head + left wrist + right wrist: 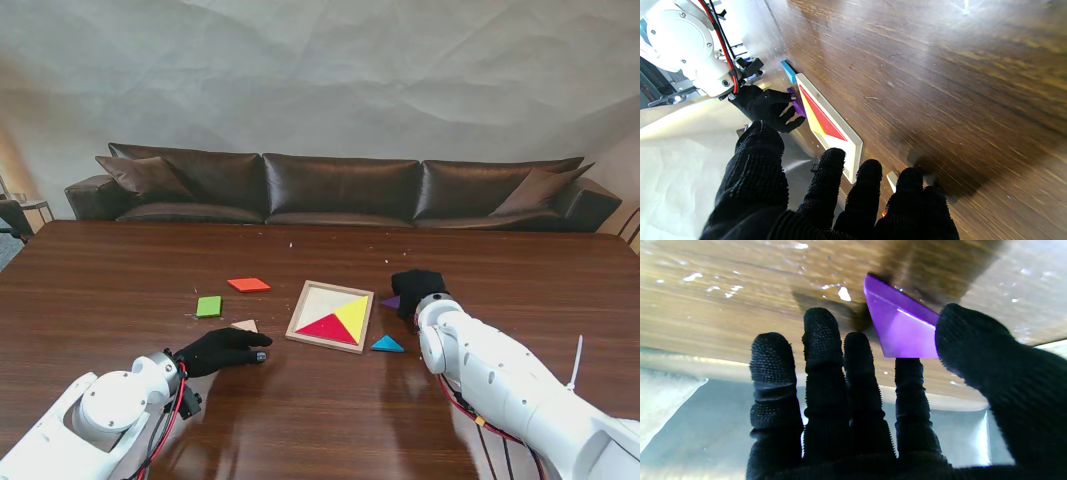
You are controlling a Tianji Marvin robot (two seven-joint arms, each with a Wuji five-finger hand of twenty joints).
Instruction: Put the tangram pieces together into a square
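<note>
Near me, the left hand [222, 350] hovers flat and empty above the worktop [120, 290], beside a tan piece [245, 325]. Farther off, the right hand [418, 288] pinches the purple piece [903, 330], just right of the tray [304, 299]

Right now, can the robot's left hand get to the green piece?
Probably yes. The green piece lies in the open just beyond the left hand, and nothing stands between them.

Two pieces [340, 320] in tray [305, 318]
</note>
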